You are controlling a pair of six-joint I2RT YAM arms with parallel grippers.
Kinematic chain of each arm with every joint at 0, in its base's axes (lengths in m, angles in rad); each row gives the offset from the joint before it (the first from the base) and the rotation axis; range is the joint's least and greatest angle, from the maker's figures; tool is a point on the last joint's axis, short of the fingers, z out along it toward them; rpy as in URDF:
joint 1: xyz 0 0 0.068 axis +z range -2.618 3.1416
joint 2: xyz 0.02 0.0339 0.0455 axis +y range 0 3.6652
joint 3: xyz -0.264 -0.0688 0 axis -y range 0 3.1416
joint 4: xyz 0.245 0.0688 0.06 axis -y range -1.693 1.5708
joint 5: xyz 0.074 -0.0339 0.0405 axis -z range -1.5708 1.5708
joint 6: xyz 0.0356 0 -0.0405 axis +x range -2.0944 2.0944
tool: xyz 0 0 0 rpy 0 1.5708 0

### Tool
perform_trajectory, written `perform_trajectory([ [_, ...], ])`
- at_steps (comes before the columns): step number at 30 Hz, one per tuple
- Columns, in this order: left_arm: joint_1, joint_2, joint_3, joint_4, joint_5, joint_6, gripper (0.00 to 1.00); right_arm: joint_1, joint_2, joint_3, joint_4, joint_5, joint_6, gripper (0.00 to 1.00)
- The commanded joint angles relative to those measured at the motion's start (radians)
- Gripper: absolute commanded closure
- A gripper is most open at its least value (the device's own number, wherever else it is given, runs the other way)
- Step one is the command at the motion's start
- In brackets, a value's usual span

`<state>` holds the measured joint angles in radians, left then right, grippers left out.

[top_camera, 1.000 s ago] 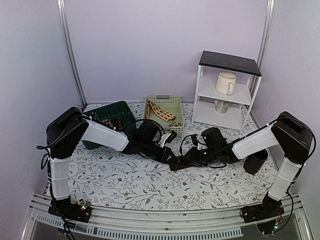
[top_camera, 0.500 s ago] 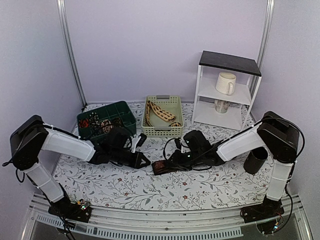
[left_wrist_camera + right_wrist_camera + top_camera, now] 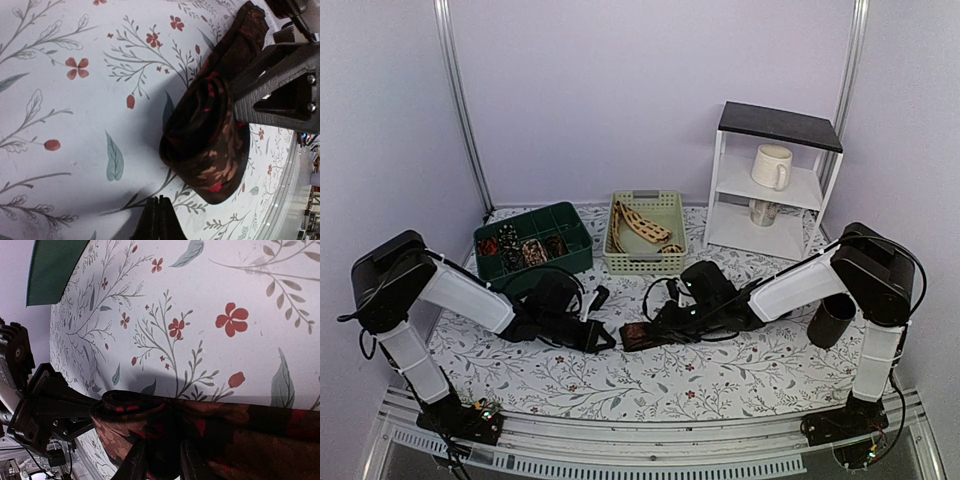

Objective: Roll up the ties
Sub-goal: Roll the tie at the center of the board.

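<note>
The dark brown-black tie (image 3: pixel 638 336) with red markings lies on the floral tablecloth, its end wound into a loose roll (image 3: pixel 207 145). My right gripper (image 3: pixel 662 322) is partly open around that roll, one finger on each side of the fabric (image 3: pixel 161 446). My left gripper (image 3: pixel 602 340) is shut and empty (image 3: pixel 159 201), its tip on the cloth just short of the roll. A beige tie with dark markings (image 3: pixel 642 222) lies in the pale green basket (image 3: pixel 672 262). Small coiled ties (image 3: pixel 520 245) sit in the dark green bin (image 3: pixel 570 218).
A white shelf unit (image 3: pixel 775 180) with a cream mug (image 3: pixel 771 166) stands at the back right. A black cylindrical cup (image 3: pixel 833 322) stands at the right, close to the right arm's base.
My left gripper has shut fully and drawn back to the left, its arm folding low. My right gripper has slid left with the dark tie.
</note>
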<state>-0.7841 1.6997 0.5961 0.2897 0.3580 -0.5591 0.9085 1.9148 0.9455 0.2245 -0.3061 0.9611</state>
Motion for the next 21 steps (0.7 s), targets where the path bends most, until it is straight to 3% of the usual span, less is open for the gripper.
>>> perform_trajectory([
  [1, 0.003, 0.048, 0.027, 0.072, 0.035, -0.008, 1.00, -0.010, 0.016, 0.017, -0.079, 0.027, -0.058, 0.75],
  [7, 0.001, 0.080, 0.042, 0.159, 0.092, -0.046, 1.00, -0.028, 0.002, 0.005, -0.078, 0.012, -0.098, 0.75],
  [21, 0.001, 0.104, 0.120, 0.179, 0.137, -0.063, 1.00, -0.056, 0.000, -0.002, -0.054, -0.046, -0.161, 0.75],
])
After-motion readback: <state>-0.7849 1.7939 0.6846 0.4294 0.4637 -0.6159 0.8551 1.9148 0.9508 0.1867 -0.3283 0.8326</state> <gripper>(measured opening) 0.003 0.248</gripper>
